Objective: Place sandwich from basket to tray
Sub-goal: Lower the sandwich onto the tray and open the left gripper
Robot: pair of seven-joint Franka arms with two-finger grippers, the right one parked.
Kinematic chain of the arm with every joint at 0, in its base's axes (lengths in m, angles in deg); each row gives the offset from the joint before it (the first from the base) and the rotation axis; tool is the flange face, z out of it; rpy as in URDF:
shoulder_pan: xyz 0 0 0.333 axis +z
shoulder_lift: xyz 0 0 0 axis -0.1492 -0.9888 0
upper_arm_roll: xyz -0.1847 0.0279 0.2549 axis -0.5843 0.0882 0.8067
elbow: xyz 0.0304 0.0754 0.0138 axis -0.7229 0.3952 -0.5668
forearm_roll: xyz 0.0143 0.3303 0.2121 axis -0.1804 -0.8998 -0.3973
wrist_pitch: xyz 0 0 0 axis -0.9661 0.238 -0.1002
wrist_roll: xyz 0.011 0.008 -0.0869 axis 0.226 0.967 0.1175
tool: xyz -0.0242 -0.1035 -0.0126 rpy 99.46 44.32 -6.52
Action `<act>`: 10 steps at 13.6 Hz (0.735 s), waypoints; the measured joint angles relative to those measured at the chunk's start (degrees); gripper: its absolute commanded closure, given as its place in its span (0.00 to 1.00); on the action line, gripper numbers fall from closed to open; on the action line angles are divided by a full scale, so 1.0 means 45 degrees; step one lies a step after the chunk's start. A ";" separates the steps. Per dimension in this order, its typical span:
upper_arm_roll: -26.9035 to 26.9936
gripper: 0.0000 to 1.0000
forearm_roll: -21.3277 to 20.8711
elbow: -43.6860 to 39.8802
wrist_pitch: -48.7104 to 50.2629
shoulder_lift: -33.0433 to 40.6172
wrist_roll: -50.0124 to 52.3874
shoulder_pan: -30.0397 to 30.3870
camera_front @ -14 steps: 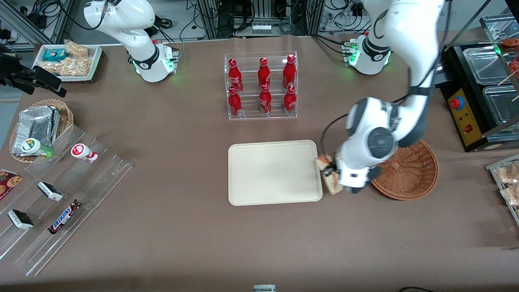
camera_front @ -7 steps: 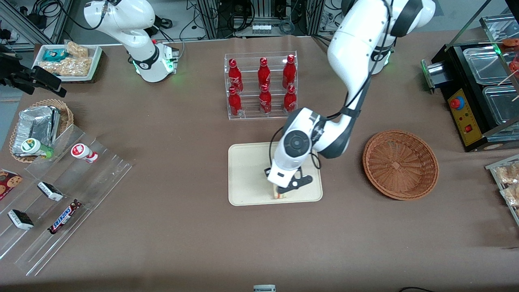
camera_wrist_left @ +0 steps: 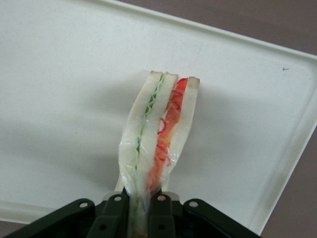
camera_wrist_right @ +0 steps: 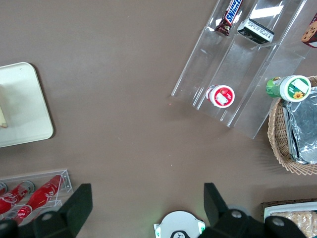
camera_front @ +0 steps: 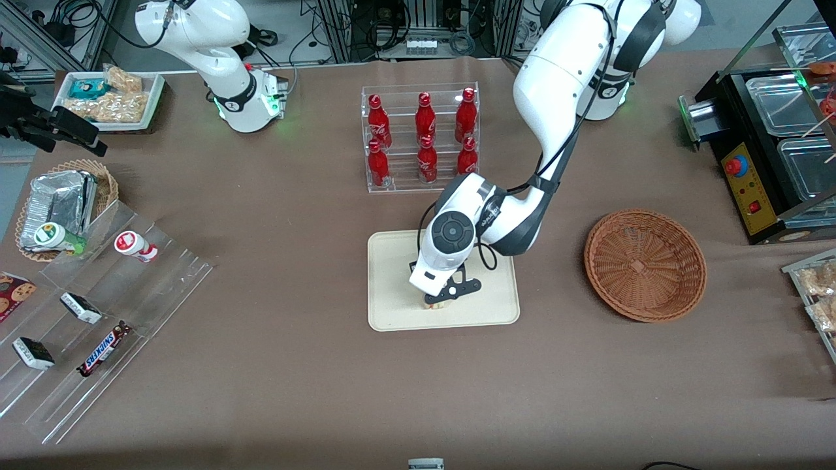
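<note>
**Soft wedge, pinched at one end**

The hand (camera_wrist_left: 140, 210) hangs low over the tray (camera_front: 392, 313), clenched on the sandwich (camera_wrist_left: 156, 139), which dangles over the tray's middle; whether it touches I cannot tell. The basket (camera_front: 645, 264) sits bare, toward the working arm's end. The wedge looks light and soft, its wrap slippery, and bows under the pinch. Gripping across the bread faces, gently, seems safest.

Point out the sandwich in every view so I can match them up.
Front view: the sandwich pokes out under the gripper, over the tray.
Left wrist view: the sandwich, cut side showing, is clamped in the gripper above the tray.
Right wrist view: not clearly visible; only part of the tray shows.
Shared landmark: the tray.
</note>
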 measured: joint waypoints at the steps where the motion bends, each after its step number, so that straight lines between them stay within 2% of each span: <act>1: -0.0001 0.68 0.0001 0.0000 0.0059 -0.0009 -0.0001 0.0000; 2: -0.0003 0.28 0.0003 0.0000 0.0067 -0.0023 -0.0001 0.0000; 3: -0.0004 0.01 0.0004 0.0000 0.0067 -0.0043 -0.0001 0.0000; 7: 0.0000 0.00 0.0005 -0.0246 0.0095 0.0060 -0.0001 0.0002; 10: 0.0058 0.00 0.0000 -0.0714 0.0343 0.1017 -0.0001 0.0028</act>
